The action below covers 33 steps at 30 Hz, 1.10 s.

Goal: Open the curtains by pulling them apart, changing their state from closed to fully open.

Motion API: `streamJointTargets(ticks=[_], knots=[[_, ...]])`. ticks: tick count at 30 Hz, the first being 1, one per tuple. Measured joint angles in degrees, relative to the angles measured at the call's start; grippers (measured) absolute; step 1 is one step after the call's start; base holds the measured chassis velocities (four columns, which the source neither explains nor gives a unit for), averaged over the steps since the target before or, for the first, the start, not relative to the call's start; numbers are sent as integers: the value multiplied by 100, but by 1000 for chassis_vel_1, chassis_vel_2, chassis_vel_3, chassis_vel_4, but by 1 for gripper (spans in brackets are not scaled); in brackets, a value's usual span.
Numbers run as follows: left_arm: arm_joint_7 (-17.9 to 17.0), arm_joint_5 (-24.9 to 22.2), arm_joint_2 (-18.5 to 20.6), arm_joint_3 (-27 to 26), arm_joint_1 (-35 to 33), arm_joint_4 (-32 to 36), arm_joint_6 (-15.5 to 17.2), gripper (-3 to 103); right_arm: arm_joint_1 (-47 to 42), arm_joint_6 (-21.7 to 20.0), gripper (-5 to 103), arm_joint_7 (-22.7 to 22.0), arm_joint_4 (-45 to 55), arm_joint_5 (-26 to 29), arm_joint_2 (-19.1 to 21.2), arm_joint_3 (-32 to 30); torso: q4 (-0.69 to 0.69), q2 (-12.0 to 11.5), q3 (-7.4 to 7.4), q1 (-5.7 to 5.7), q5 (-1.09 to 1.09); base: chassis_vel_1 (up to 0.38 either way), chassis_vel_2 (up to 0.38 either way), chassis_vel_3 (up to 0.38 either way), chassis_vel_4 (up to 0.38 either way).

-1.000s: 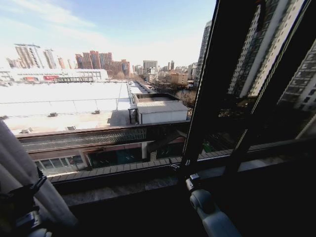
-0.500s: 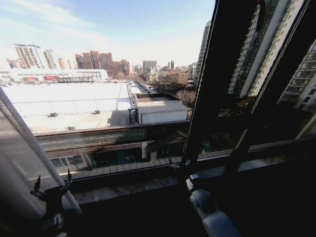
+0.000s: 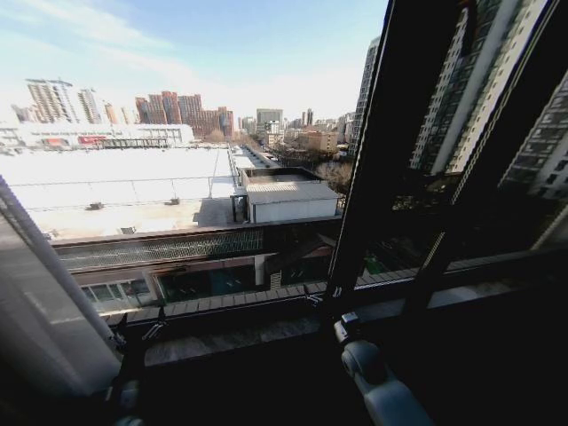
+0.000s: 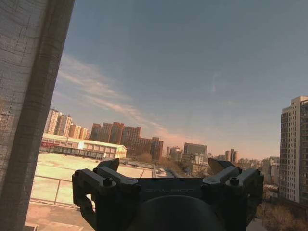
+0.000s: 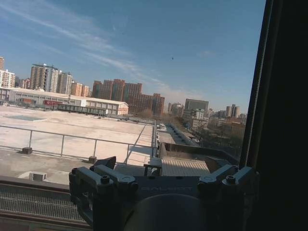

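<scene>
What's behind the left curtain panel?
Through the sheer curtain only faint brightness and a dim rooftop line show; details are veiled. Left gripper sits open beside it, not holding fabric.

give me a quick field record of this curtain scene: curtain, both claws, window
curtain: sheer white pleated fabric panel bunched at the robot's left edge of the window; also beside the left claw in the left wrist view
left claw: open, holding nothing, curtain apart from it
right claw: open, empty, low near the sill, facing the glass
window: dark window frame bar to the right; middle glass uncovered, city rooftops visible
</scene>
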<state>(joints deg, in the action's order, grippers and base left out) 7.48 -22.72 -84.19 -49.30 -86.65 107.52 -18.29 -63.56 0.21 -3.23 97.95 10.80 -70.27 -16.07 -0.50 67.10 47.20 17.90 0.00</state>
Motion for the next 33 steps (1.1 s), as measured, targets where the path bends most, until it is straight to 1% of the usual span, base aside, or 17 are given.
streamJointTargets(ticks=[1,2,5,8,9,11,12,15,19,24,27,33], knots=[[113,-45,-48,-103,51,-61,15,100,0,0,100,0,0,0,0,0,-1,0,0,0,1,0,0,0,0],[113,-45,-48,-103,51,-61,15,100,0,0,100,0,0,0,0,0,-1,0,0,0,1,0,0,0,0],[338,-87,-72,-310,59,-161,73,100,0,0,100,0,0,0,0,0,0,0,0,0,0,0,0,0,0],[387,-75,-24,-351,5,-235,26,100,0,0,100,0,0,0,0,0,0,0,0,1,0,0,0,0,0],[367,-59,-6,-357,-10,-268,5,100,0,0,100,0,0,0,0,0,0,0,0,0,0,0,0,0,0],[220,-6,-13,-345,-16,-301,27,100,0,0,100,0,0,0,0,0,0,0,0,0,0,0,0,0,0],[220,-6,-13,-345,-16,-301,27,100,0,0,100,0,0,0,0,0,0,0,0,0,0,0,0,0,0],[20,42,-62,-275,-15,-265,185,100,0,0,100,0,-1,0,0,0,-1,0,0,1,-1,0,0,0,0],[-11,49,-93,-233,-10,-230,265,100,0,0,100,0,0,0,0,0,-1,0,0,1,0,0,0,0,0],[-50,49,-102,-200,15,-219,270,100,0,0,100,0,0,0,0,0,-1,0,0,0,0,0,0,0,0],[-64,246,-100,-203,28,-186,301,100,0,0,100,0,0,0,0,0,0,0,0,1,0,0,0,0,0],[-152,296,-87,-202,55,-171,343,100,0,0,100,0,0,0,0,0,-1,0,0,0,0,0,0,0,0]])
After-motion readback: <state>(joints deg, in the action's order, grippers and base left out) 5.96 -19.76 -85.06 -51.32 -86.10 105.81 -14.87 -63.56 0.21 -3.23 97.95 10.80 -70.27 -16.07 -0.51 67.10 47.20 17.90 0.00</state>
